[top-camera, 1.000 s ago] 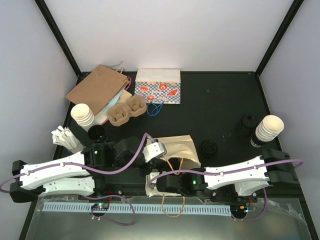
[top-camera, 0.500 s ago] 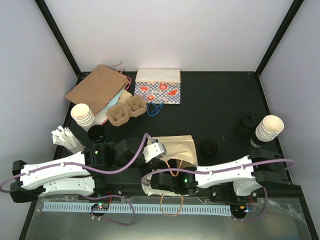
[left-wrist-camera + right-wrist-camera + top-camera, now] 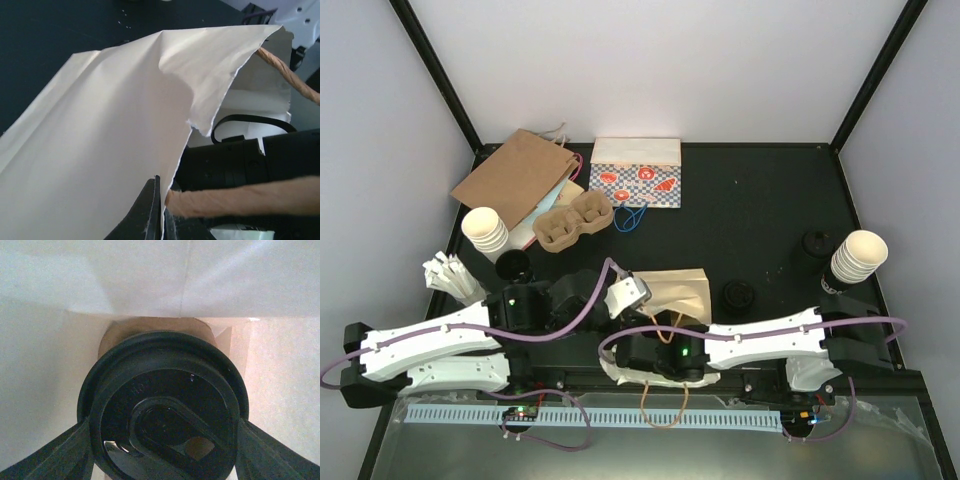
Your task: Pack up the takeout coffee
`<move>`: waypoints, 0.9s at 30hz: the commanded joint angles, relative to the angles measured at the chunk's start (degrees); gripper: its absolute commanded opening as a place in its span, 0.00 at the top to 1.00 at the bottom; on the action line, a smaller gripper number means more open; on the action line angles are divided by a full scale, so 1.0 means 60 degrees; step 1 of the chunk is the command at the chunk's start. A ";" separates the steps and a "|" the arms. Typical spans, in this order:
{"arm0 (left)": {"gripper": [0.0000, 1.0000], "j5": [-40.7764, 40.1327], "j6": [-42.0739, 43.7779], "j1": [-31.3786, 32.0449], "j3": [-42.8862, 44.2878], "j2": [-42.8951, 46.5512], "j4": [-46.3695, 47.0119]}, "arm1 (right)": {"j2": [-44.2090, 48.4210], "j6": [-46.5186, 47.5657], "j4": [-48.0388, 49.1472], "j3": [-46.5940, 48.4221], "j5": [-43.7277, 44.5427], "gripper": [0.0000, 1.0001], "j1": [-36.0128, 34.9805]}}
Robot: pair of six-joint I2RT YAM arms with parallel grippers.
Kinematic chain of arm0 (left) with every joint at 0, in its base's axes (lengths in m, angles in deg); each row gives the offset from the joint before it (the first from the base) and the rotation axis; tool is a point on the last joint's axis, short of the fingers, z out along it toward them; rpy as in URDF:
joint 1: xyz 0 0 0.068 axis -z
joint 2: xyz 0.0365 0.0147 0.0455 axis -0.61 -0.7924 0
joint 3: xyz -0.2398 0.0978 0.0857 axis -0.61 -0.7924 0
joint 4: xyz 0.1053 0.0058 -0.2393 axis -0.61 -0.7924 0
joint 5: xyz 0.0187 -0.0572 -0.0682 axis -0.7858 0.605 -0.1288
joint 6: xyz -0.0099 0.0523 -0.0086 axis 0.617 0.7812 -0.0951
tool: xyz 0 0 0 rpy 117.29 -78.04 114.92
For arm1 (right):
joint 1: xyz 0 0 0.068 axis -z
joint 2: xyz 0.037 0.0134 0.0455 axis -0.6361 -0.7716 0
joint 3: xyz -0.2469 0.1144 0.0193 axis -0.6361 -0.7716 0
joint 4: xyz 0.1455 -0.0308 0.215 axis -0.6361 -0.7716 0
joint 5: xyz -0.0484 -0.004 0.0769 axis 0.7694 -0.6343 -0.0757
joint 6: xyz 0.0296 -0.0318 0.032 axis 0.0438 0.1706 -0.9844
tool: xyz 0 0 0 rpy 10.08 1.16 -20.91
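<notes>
The takeout coffee (image 3: 165, 410) fills the right wrist view: a round black lid on a paper cup, with cream paper on all sides of it. My right gripper (image 3: 162, 445) is shut on it, a dark finger (image 3: 60, 455) pressing each side of the lid. From above, the right arm's wrist (image 3: 665, 355) reaches left into the mouth of a cream paper bag (image 3: 682, 290) lying near the table's front edge, and the cup is hidden there. My left gripper (image 3: 162, 210) is shut on the bag's (image 3: 115, 125) torn top edge beside a twisted paper handle (image 3: 240, 197).
At the back left lie a brown paper bag (image 3: 515, 175), a patterned bag (image 3: 635, 172) and a cardboard cup carrier (image 3: 573, 222). Stacks of lidless cups stand at left (image 3: 485, 230) and right (image 3: 858, 258). Loose black lids (image 3: 738, 297) and white sachets (image 3: 450, 275) lie nearby.
My right arm has slid left, carrying the cup deeper into the bag's mouth. The left gripper has held its grip and kept the bag's edge in place.
</notes>
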 commanded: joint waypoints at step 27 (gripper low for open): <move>0.98 0.6733 0.0155 -0.5705 0.3772 -0.3269 -0.1581 | 0.0353 0.1575 -0.2766 0.2510 -0.6793 0.48 0.3610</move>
